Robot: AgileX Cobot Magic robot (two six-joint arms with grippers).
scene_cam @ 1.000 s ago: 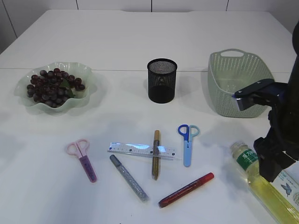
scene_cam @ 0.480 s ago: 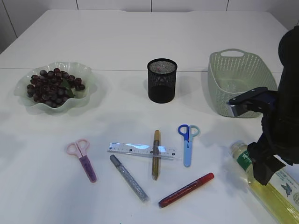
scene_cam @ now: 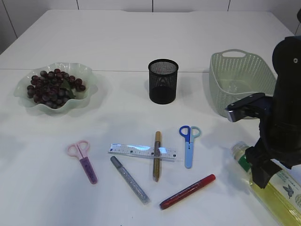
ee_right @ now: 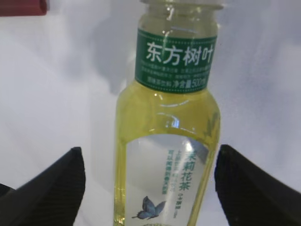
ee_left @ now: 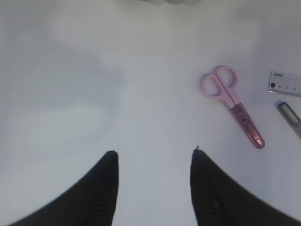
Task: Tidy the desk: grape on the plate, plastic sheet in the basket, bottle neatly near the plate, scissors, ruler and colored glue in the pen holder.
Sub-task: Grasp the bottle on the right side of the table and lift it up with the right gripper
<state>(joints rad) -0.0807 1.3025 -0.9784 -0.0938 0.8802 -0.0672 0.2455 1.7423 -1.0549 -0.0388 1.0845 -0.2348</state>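
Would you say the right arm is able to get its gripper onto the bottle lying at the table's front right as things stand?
Probably yes. The right gripper is open, with a finger on either side of the bottle, and nothing lies between them. The red glue pen lies clear to the side.

Desk materials and finishes

Clear glossy plastic bottle [ee_right: 165, 141] is gleaming; black wire-mesh pen holder [scene_cam: 163, 81] and perforated matt plastic basket [scene_cam: 221, 80] are looking dull.

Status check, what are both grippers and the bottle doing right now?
Right gripper open, straddling the lying bottle. Left gripper open, empty, near pink scissors. Nothing blocking.
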